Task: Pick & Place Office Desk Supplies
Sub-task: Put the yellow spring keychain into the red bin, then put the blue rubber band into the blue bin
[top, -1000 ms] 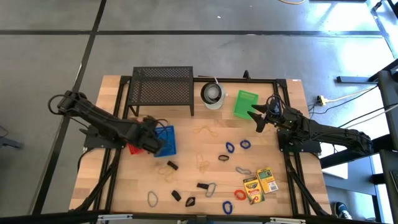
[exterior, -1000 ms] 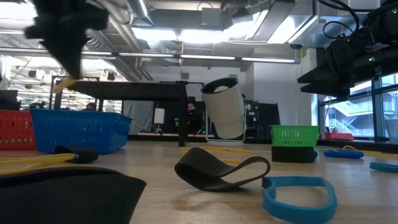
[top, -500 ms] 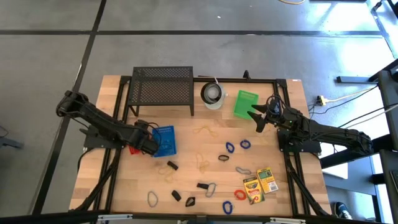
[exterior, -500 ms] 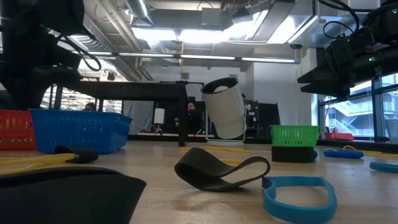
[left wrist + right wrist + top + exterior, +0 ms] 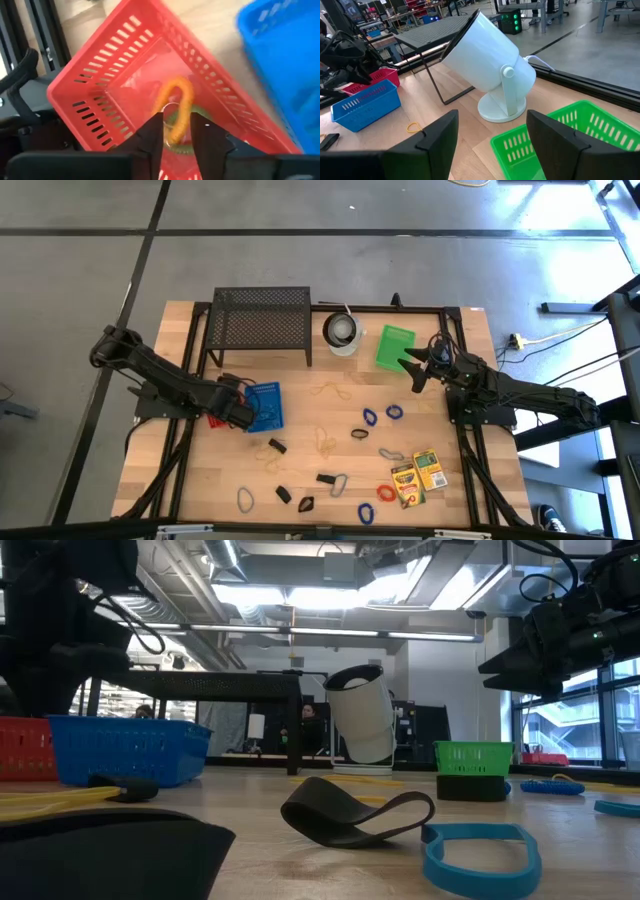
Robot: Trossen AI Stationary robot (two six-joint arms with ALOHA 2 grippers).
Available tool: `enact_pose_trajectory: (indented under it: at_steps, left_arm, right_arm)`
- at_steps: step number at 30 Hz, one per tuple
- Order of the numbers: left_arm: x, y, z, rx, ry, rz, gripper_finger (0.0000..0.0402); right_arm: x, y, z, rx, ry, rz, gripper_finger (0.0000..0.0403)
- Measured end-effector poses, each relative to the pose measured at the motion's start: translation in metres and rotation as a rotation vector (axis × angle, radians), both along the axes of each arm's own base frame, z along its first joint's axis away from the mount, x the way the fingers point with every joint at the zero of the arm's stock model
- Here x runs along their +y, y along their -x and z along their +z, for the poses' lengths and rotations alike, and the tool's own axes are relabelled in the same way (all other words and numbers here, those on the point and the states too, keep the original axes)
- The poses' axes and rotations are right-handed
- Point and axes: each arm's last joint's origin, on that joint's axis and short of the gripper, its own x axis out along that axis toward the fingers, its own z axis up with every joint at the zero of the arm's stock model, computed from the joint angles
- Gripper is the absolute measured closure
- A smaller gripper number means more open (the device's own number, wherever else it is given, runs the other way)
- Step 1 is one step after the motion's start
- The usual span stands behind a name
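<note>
My left gripper (image 5: 232,408) points down into the red basket (image 5: 100,85), which stands beside the blue basket (image 5: 266,405). Its fingers stand apart in the left wrist view, and a blurred orange-tan rubber band (image 5: 175,107) stands as an upright loop between their tips, over a green band (image 5: 192,117) on the basket floor. My right gripper (image 5: 412,370) waits open at the right, near the green basket (image 5: 396,345). Loose supplies lie on the table: blue bands (image 5: 370,417), black binder clips (image 5: 277,446), two crayon boxes (image 5: 418,477). My left gripper has the orange-tan band's loop (image 5: 170,125) between its parted fingertips, which point down from above into the red basket. Whether the fingers touch the band, I cannot tell: the band is blurred.
A black mesh rack (image 5: 260,320) and a white cup-like lamp (image 5: 342,332) stand along the far edge. A dark band (image 5: 350,815) and a blue band (image 5: 480,855) lie close to the low camera. Bare wood shows at the table's near left.
My left gripper has come down from high above the baskets, carrying the tan band, and tipped more steeply downward; it now sits low over the red basket. My right arm has kept still.
</note>
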Motion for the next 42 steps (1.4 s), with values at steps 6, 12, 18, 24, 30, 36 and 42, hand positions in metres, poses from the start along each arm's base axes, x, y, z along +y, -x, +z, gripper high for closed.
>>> enact_pose_trajectory:
  at_steps: [6, 12, 18, 24, 30, 36, 42]
  left_arm:
    - [-0.003, -0.008, 0.037, -0.001, -0.022, -0.023, 0.0287]
    - [-0.017, -0.028, 0.074, -0.212, -0.065, -0.124, 0.0295]
    - [-0.055, -0.053, 0.082, -0.564, 0.002, -0.345, 0.0297]
    - [-0.111, -0.069, 0.071, -0.775, 0.142, -0.496, 0.0286]
    - [-0.149, -0.064, 0.040, -0.680, 0.375, -0.373, 0.0275]
    - [-0.172, -0.048, 0.006, -0.418, 0.512, -0.310, 0.0274]
    - [-0.180, -0.037, -0.022, -0.196, 0.515, -0.321, 0.0274]
  right_arm:
    - [0.000, 0.000, 0.000, 0.001, 0.000, 0.000, 0.0166]
    - [0.000, 0.000, 0.000, 0.000, 0.000, 0.000, 0.0166]
    - [0.000, 0.000, 0.000, 0.000, 0.000, 0.000, 0.0166]
    - [0.000, 0.000, 0.000, 0.000, 0.000, 0.000, 0.0166]
    - [0.000, 0.000, 0.000, 0.000, 0.000, 0.000, 0.0166]
    - [0.000, 0.000, 0.000, 0.000, 0.000, 0.000, 0.0166]
    - [0.000, 0.000, 0.000, 0.000, 0.000, 0.000, 0.0166]
